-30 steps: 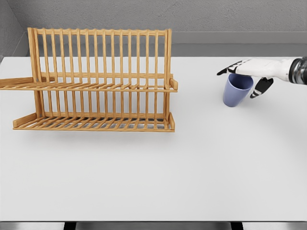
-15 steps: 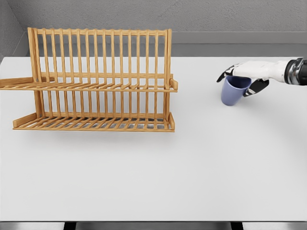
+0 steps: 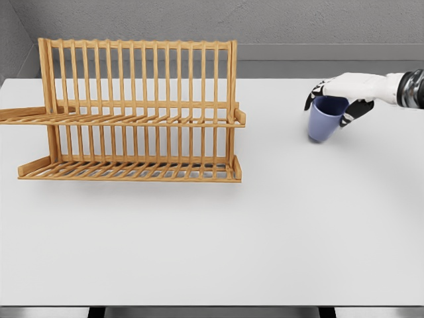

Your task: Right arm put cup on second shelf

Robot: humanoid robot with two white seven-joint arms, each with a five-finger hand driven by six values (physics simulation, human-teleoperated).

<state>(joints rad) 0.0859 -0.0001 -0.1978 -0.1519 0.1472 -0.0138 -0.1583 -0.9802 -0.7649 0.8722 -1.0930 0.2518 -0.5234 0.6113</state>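
Broad, smooth white table, matte and flat. On its left half, a two-tier wooden dish rack of thin upright slats, honey-coloured, with slatted shelves. Far right, well apart from the rack, a white right hand with dark fingertips, curled over the rim of a blue cup. Smooth tapered cup, mouth upward, long axis tilted, top leaning right, base near the tabletop.

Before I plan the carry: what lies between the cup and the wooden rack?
Nothing: the head view shows only bare white table between the blue cup and the rack.
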